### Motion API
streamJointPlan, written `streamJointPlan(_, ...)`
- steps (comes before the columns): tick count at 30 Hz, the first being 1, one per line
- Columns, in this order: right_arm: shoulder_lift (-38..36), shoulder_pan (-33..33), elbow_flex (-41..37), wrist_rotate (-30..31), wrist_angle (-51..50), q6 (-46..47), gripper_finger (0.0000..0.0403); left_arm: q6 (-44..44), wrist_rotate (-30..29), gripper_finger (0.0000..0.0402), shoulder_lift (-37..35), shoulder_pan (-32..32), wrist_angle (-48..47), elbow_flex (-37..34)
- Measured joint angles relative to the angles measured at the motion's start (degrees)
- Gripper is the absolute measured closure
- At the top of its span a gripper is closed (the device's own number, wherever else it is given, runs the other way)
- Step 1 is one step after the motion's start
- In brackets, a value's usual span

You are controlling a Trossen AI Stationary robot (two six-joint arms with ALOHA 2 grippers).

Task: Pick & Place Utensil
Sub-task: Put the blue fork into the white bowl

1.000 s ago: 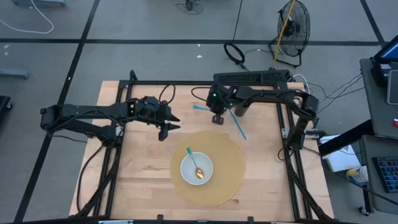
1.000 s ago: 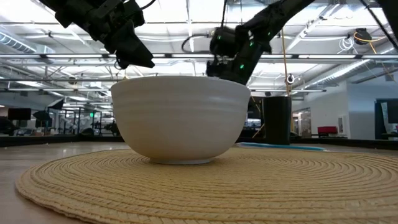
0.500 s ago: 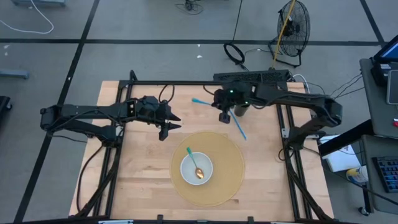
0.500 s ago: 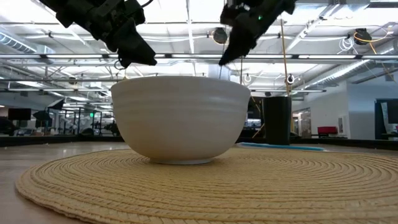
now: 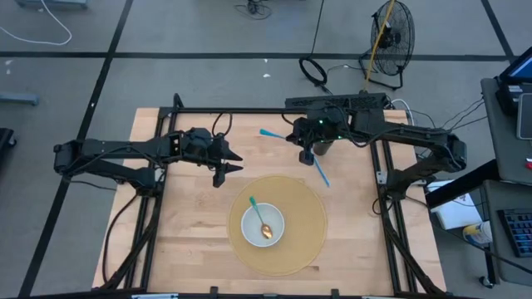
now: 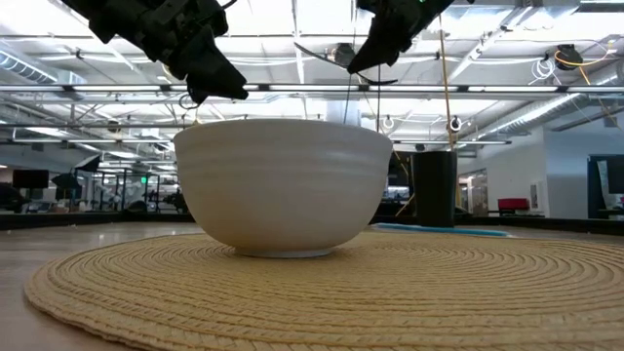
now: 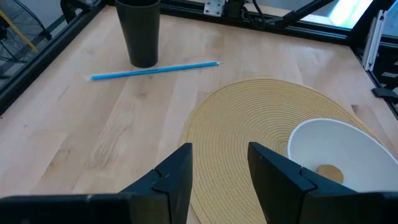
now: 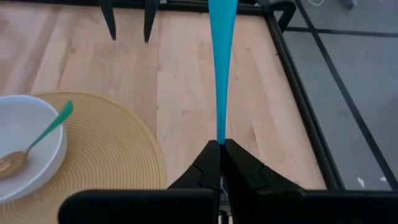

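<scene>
Right gripper [image 5: 305, 152]: fingers clamped on a blue utensil [image 8: 220, 56], thin neck pinched, long axis pointing away from the black cup [image 5: 322, 146] just beside it; your nearest arm. Second blue utensil [image 5: 320, 170] lies between cup and placemat [image 5: 312, 224]. Bowl [image 5: 263, 225] with spoon [image 5: 260, 218] stands farther off. Left gripper [image 5: 226, 164]: fingers apart, empty, waiting across from the cup.

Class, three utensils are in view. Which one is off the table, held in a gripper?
The blue utensil pinched in the right gripper. The blue stick lies flat on the table beside the black cup, and the green-handled spoon rests in the bowl.
</scene>
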Motion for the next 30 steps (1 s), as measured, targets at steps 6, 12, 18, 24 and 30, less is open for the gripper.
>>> streamJointPlan(6,0.1,1.4,0.0,0.0,-0.9,1.0,0.0403,-0.7,0.0,0.0243,0.4,-0.1,2.6,0.0)
streamJointPlan(12,0.1,6.0,-2.6,-0.1,0.8,2.6,0.0403,-1.6,0.5,0.0243,3.8,-1.8,8.7,0.0)
streamJointPlan(18,-0.5,11.8,-7.4,5.4,1.3,6.1,0.0403,-1.2,0.6,0.0243,7.6,-3.4,10.2,0.0)
streamJointPlan(24,-5.2,18.1,-15.9,9.5,7.3,11.3,0.0403,-1.4,0.5,0.0243,10.0,-4.5,10.7,0.0)
streamJointPlan(30,-12.7,25.4,-29.5,13.8,22.4,17.3,0.0403,-2.0,0.4,0.0243,11.1,-5.9,12.2,0.0)
